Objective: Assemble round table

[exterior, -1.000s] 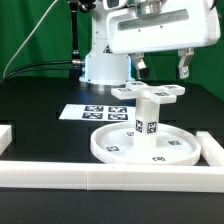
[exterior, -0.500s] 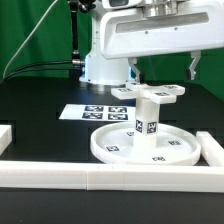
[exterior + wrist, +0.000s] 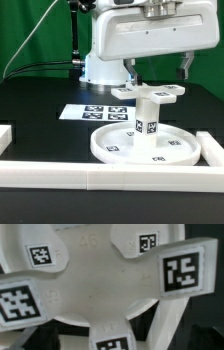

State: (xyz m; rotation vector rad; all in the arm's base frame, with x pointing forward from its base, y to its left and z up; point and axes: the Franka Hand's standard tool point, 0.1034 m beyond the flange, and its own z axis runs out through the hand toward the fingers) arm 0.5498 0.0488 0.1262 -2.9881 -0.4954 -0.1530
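The round disc (image 3: 112,146) lies flat on the black table near the front. The short leg (image 3: 148,112) stands upright on its middle. The cross-shaped base piece (image 3: 150,92) sits on top of the leg. My gripper (image 3: 159,72) hangs just above the base piece, open, with one finger (image 3: 133,72) off each side of it, holding nothing. In the wrist view the base piece (image 3: 100,286) fills the picture from very close, its tagged arms spreading outward; my fingertips do not show clearly there.
The marker board (image 3: 95,112) lies behind the disc toward the exterior view's left. White border rails run along the front (image 3: 100,178), the left (image 3: 5,135) and the right (image 3: 212,148). The arm's white base (image 3: 103,65) stands at the back.
My fingers stayed wide open above the base piece and shifted a little sideways. The disc, leg and base piece have not moved.
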